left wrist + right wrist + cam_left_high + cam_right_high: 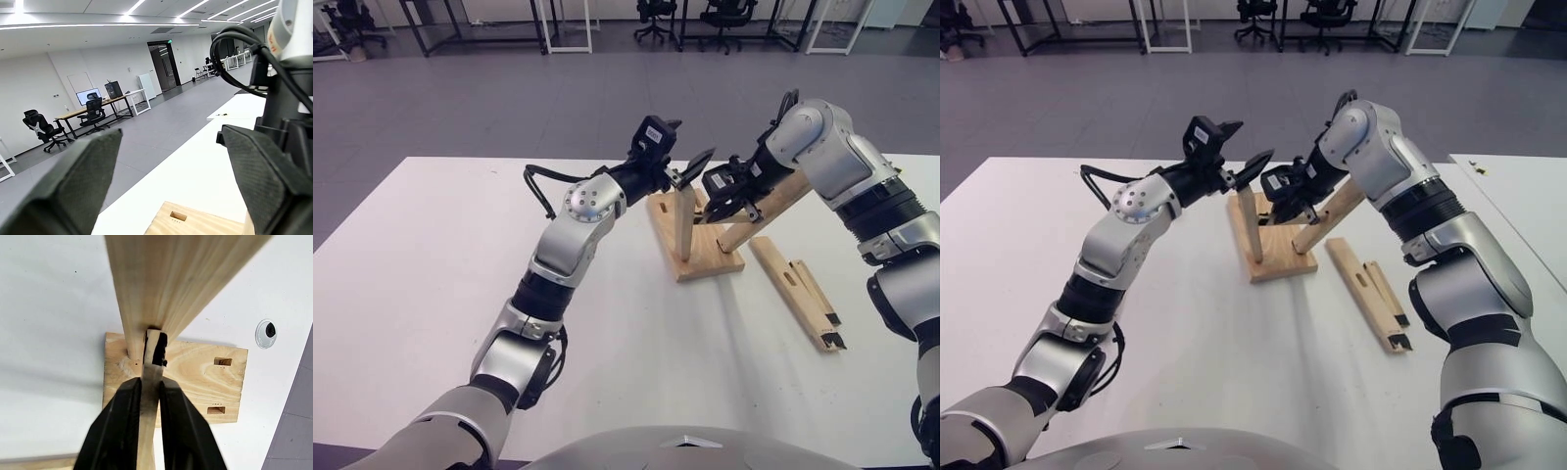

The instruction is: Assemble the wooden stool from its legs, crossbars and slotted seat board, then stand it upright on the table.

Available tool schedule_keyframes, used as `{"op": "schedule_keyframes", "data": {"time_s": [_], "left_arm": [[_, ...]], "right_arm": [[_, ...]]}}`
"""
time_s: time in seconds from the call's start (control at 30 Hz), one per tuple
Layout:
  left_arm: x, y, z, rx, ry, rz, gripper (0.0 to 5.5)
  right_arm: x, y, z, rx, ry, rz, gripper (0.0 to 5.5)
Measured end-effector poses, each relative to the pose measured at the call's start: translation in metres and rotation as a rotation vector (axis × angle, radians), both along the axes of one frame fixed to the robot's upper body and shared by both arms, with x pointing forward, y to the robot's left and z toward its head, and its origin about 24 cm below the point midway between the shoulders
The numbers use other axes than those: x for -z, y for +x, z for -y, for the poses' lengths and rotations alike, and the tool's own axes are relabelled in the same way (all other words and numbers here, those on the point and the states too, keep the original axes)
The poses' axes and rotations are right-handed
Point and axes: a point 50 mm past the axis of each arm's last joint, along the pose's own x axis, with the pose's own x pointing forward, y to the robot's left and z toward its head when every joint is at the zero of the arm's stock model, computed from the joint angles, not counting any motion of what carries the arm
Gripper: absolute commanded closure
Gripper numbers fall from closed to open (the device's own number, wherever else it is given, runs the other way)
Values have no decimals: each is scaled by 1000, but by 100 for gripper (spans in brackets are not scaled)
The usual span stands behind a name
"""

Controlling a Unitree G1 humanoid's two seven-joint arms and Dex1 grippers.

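A white bench [431,255] carries a half-built wooden stool. The slotted seat board [705,262] lies flat on it, toward the far side.

Two legs rise from the seat board. The upright leg [683,230] stands at the board's left edge. The tilted leg [766,211] leans away over its right edge.

Between those two legs, above the seat board, the right tool [150,387] has its two black fingers pressed tight on a thin crossbar [150,363]. The crossbar's dark tip meets the side of a leg, about halfway up that leg. Which of the two legs it is I cannot tell. Two open slots show on the bare part of the board beyond.

The left tool [693,142] hovers just above the top of the upright leg. Its fingers are spread wide with nothing between them.

Just to the right of the seat board, two loose wooden bars [803,294] lie flat, side by side on the bench.
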Motion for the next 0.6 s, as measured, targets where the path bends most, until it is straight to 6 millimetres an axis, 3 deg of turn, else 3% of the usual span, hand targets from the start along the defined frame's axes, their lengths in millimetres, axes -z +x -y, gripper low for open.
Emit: {"op": "schedule_keyframes", "data": {"time_s": [0.37,0.57,0.6], "left_arm": [[2,-6,14,-2,-46,-18,176],[1,-3,8,-24,-54,-21,176],[0,-2,6,-30,-53,-20,176]], "right_arm": [[11,-4,-4,-5,-98,-37,506],[14,1,-4,20,-65,-72,506],[14,2,-5,25,-58,-74,468]]}}
